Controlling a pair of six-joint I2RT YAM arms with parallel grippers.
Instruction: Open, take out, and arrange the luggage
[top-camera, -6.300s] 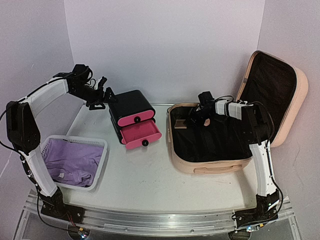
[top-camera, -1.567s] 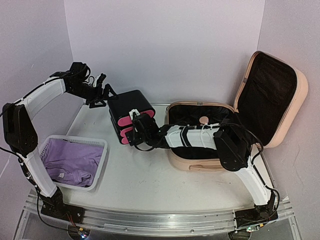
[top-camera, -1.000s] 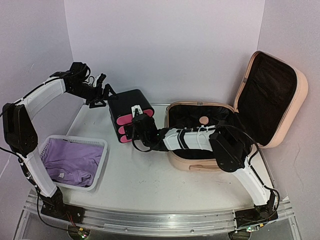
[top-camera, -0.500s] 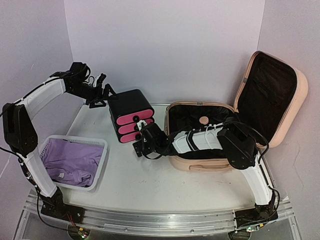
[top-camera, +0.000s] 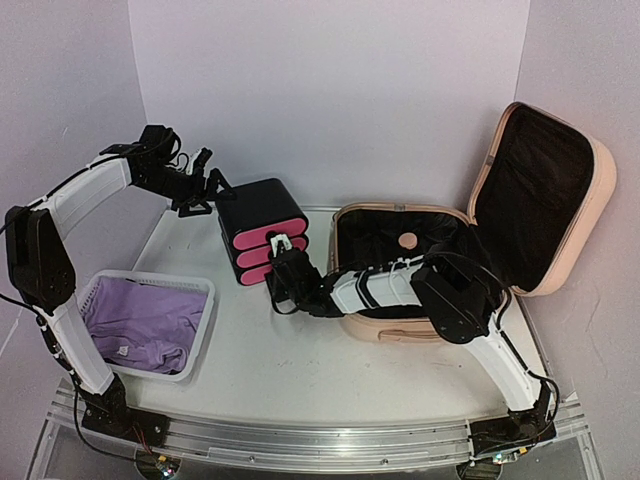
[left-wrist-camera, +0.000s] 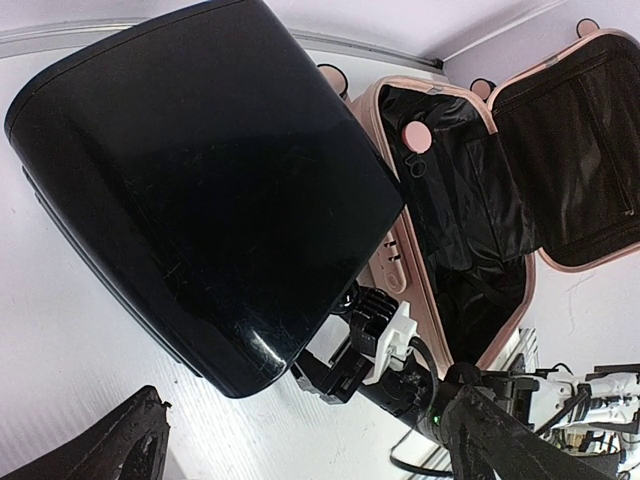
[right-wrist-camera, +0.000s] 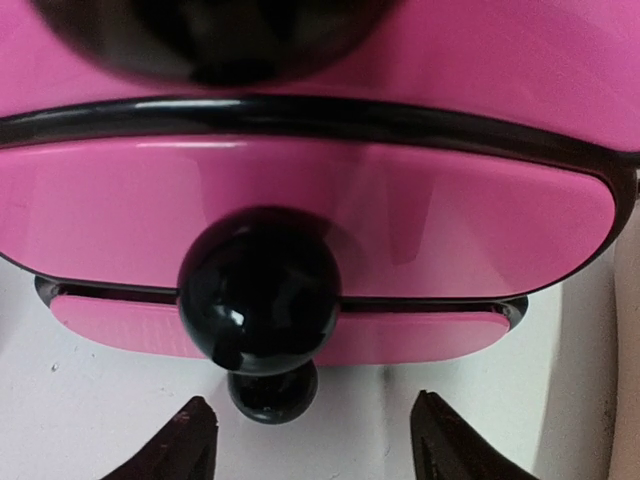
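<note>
Luggage (top-camera: 545, 185) lid up; arranging step. Right gripper (right-wrist-camera: 300, 440), spread and empty, faces drawer box (top-camera: 262, 212) knob (right-wrist-camera: 260, 290); drawers seemingly shut. Left gripper (top-camera: 205, 183) spread above the box. Next: draw back from knob.

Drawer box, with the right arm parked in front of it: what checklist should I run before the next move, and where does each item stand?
1. Lid of the luggage raised: ok.
2. The right gripper open and empty: ok.
3. The knob centred between its fingertips: cannot tell; it looks left of centre in the right wrist view.
4. All fronts of the drawer box flush: ok.
5. The left gripper open: ok; touching the box: cannot tell.
6. The luggage emptied: cannot tell; a pink round piece sits inside.
</note>
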